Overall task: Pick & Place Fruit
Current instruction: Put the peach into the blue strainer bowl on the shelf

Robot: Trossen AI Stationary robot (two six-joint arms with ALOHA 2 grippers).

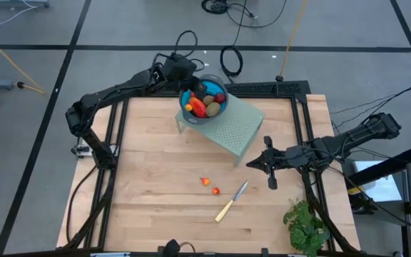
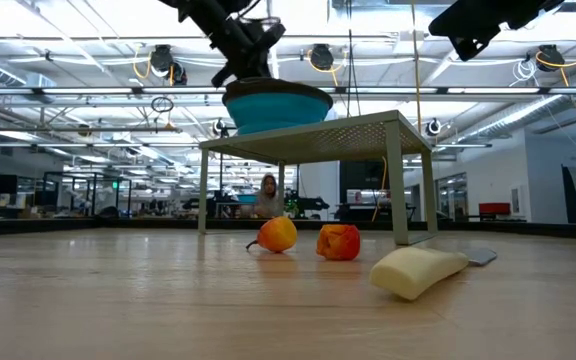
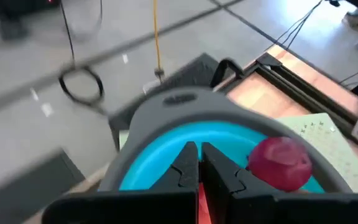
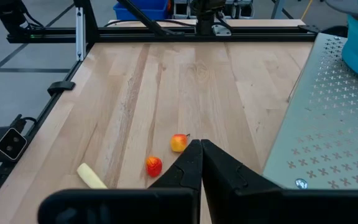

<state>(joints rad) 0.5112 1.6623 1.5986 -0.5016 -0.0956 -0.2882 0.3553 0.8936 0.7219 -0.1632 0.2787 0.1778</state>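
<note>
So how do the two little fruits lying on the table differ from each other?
The yellow-orange fruit is smooth, round and shows a small stem; the red-orange fruit is deeper red, lumpier and shows no stem. In the high view, the yellow-orange one lies nearer the perforated stand, the red-orange one nearer the knife. Both are small and rest on the wooden table.

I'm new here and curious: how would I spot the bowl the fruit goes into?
Find the pale green perforated stand at the far side of the wooden table. The bowl sits on its far-left corner. It alone is bright blue inside with a grey rim, heaped with fruit.
</note>
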